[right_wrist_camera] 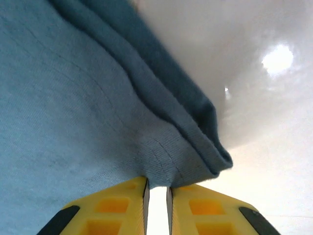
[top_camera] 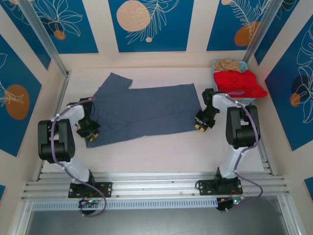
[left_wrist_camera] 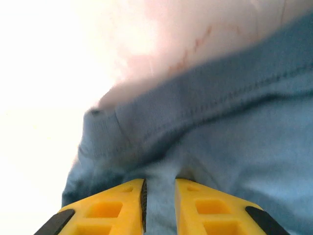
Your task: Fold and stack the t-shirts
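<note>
In the overhead view the left tool [top_camera: 88, 130] and right tool [top_camera: 201, 122] are too small to show how their fingers stand, and each hides the bit of blue shirt [top_camera: 146, 110] edge beneath it. The basket [top_camera: 216, 76] is mostly buried under the red shirt [top_camera: 239, 83], which also covers part of the beige shirt [top_camera: 227, 64]; how many garments lie there cannot be told. From the left wrist the fingers [left_wrist_camera: 107, 208] are cut off by the bottom edge, the cloth is blurred, and the surface [left_wrist_camera: 39, 73] is washed out to white. From the right wrist the fingers [right_wrist_camera: 110, 208] are cut off likewise, and the shirt runs off the left and top edges.
</note>
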